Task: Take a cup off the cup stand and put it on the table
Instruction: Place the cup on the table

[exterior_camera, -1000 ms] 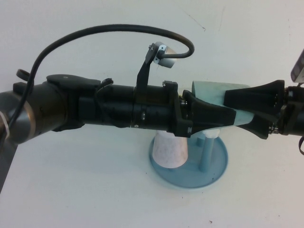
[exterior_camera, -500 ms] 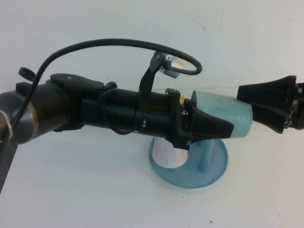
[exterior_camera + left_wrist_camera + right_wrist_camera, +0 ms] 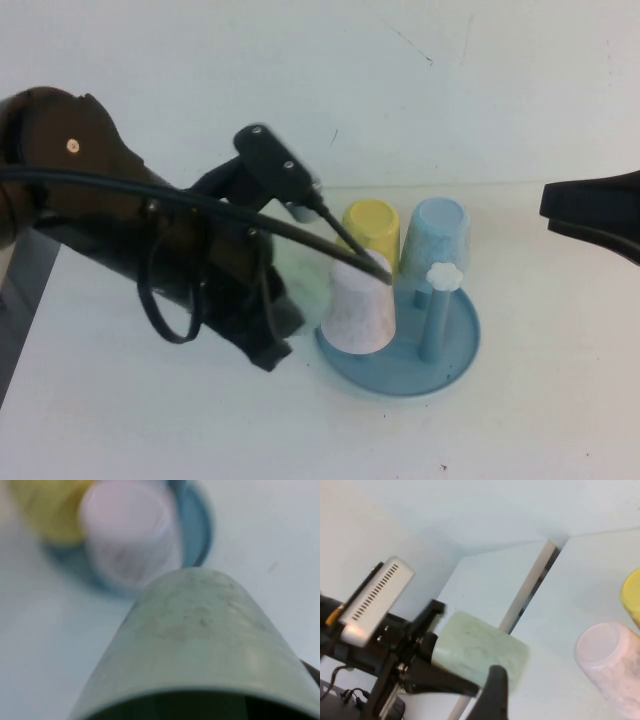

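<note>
Mint-green cup point(image 3: 480, 655) sits pinched in the left gripper point(image 3: 445, 672) beside the cup stand point(image 3: 455, 350); the right gripper point(image 3: 590, 212) hovers well apart, fingers spread.

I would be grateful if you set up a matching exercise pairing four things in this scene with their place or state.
Things:
1. pale mint-green speckled plastic cup
2. pinkish-white plastic cup
3. blue peg with a white flower knob
4. right gripper

Places or states:
A. bare, no cup on it
B. at the high view's right edge, away from the stand
C. held in the left gripper, off the stand
D. upside down on the round blue cup stand

Pairs: 1-C, 2-D, 3-A, 4-B
</note>
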`<state>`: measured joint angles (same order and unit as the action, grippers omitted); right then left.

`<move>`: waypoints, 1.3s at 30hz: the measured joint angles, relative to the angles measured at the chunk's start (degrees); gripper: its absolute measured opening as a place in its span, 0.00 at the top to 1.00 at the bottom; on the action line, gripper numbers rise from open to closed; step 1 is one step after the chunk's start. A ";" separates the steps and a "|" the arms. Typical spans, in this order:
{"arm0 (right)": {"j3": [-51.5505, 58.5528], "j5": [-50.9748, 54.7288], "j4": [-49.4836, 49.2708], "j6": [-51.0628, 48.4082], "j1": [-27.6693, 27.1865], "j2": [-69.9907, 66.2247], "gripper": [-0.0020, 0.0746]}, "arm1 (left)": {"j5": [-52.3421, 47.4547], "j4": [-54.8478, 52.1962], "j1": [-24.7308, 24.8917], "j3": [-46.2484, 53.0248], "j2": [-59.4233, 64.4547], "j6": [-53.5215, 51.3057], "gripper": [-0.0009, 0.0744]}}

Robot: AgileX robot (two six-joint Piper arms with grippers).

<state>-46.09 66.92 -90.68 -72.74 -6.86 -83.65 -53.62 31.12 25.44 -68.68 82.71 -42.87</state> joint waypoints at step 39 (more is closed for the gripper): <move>0.00 0.00 4.60 -1.17 0.00 0.00 0.07 | -5.26 -32.42 0.60 -3.63 24.56 18.57 0.58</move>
<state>-46.09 66.92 -86.08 -73.91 -6.86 -83.65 -58.88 -1.31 26.04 -72.32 107.27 -24.30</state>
